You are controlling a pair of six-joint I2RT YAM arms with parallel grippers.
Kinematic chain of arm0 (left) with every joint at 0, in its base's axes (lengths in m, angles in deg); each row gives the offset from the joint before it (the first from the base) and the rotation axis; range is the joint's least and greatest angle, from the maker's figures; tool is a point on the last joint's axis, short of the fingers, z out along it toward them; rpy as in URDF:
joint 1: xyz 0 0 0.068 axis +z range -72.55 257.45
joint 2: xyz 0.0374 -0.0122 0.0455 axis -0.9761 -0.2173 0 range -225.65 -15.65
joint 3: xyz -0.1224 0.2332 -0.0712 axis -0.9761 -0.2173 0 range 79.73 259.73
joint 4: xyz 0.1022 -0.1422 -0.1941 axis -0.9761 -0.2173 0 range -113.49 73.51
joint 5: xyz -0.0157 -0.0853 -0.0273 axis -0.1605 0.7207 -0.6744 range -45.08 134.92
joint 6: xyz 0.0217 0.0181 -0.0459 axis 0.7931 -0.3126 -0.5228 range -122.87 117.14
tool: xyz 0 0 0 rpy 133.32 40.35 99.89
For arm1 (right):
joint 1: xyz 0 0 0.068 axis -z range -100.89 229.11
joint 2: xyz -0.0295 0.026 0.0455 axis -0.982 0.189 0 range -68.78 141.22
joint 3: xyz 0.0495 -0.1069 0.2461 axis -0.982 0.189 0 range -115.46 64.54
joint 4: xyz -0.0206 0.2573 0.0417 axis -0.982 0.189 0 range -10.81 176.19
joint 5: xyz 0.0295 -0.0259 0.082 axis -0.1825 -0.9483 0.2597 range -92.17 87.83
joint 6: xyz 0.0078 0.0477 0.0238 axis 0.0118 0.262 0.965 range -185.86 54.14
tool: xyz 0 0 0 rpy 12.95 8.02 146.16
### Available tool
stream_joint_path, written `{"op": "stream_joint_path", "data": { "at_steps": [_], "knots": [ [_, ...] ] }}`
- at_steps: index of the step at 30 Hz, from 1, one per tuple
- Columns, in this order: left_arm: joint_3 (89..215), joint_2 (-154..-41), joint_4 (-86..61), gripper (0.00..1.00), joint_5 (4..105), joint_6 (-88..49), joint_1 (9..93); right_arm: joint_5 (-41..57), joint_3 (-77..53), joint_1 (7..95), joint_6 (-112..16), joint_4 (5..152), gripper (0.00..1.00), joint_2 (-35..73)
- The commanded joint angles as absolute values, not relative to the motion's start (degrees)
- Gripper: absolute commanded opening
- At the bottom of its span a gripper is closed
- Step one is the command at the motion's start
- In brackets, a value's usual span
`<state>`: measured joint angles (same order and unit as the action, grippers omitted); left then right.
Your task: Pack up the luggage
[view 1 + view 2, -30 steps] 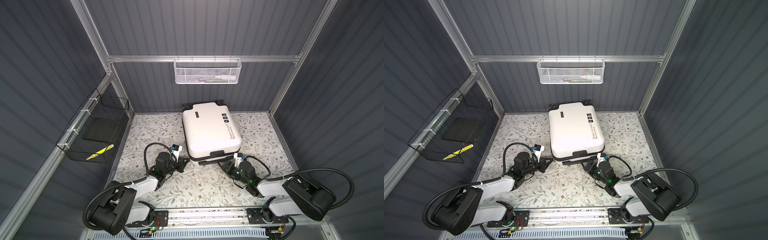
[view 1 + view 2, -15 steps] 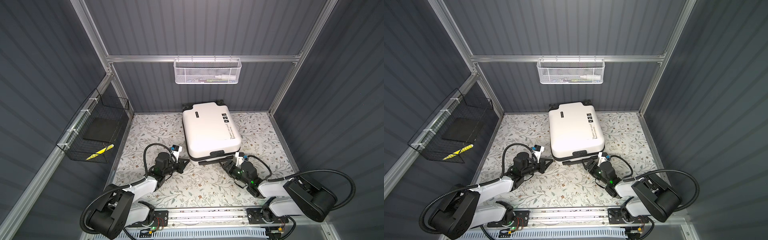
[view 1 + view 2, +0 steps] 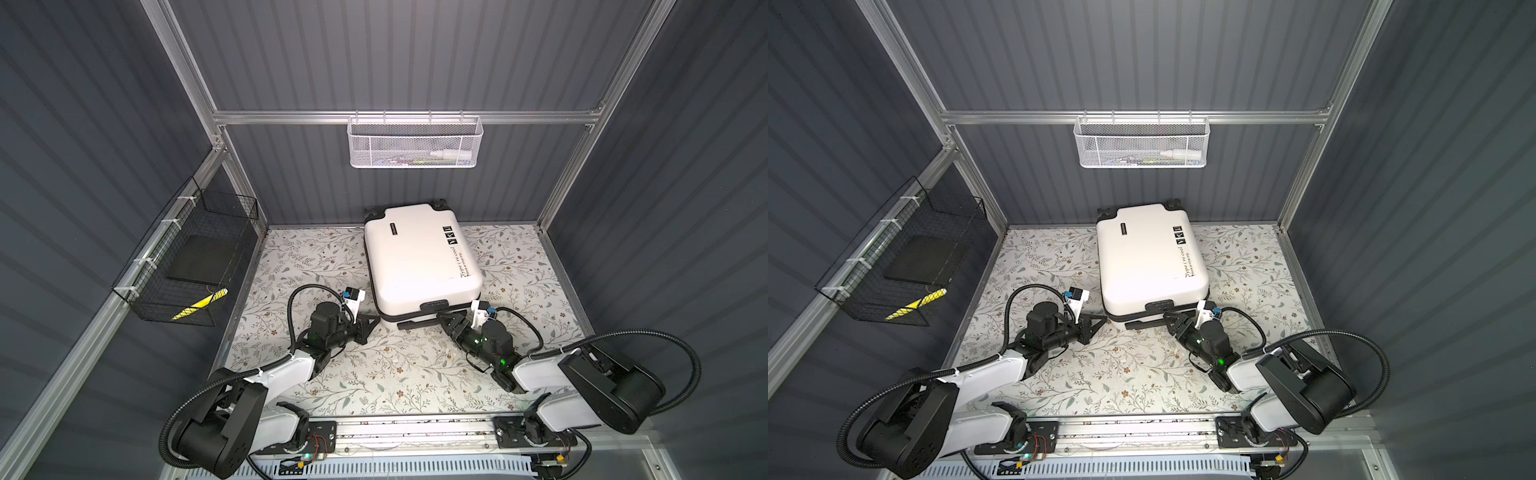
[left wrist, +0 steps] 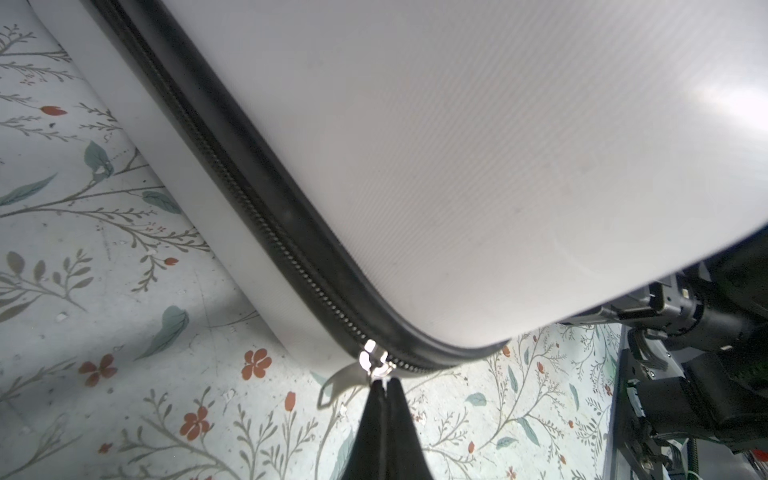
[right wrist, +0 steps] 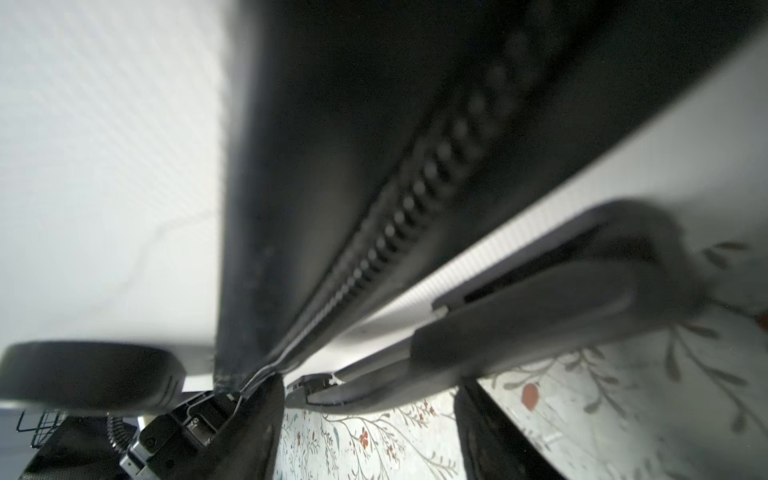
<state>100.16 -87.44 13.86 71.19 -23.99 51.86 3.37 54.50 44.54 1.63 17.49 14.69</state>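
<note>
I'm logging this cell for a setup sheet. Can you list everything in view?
suitcase: one, white with black trim, lying flat at the back middle of the mat
zip pull: one, silver, at the suitcase's near left corner
mat: one, floral, covering the floor
mesh basket: one, white, hung on the back rail; holds a white bottle, the rest is unclear
wire basket: one, black, on the left wall; holds a flat black pad and a yellow-and-black striped thing
arms: two, white and black, at the front
left claw: black, shut on the zip pull
right claw: black, open, at the suitcase's near edge
</note>
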Motion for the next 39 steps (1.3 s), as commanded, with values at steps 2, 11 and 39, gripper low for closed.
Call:
{"op": "stream_joint_path", "data": {
  "at_steps": [2, 11, 39],
  "knots": [
    [101.19, -87.94, 13.31, 0.0, 72.37, -22.64, 51.43, 4.11, 52.15, 44.6, 1.22, 16.58, 0.59, 17.01],
    [100.48, -89.18, 14.53, 0.0, 72.44, -22.73, 51.43, 4.51, 52.78, 44.57, 1.3, 13.89, 0.47, 19.95],
    [97.56, -83.6, 14.39, 0.0, 73.56, -23.62, 50.47, 5.38, 52.81, 44.59, 1.32, 10.82, 0.0, 23.77]
  ]
}}
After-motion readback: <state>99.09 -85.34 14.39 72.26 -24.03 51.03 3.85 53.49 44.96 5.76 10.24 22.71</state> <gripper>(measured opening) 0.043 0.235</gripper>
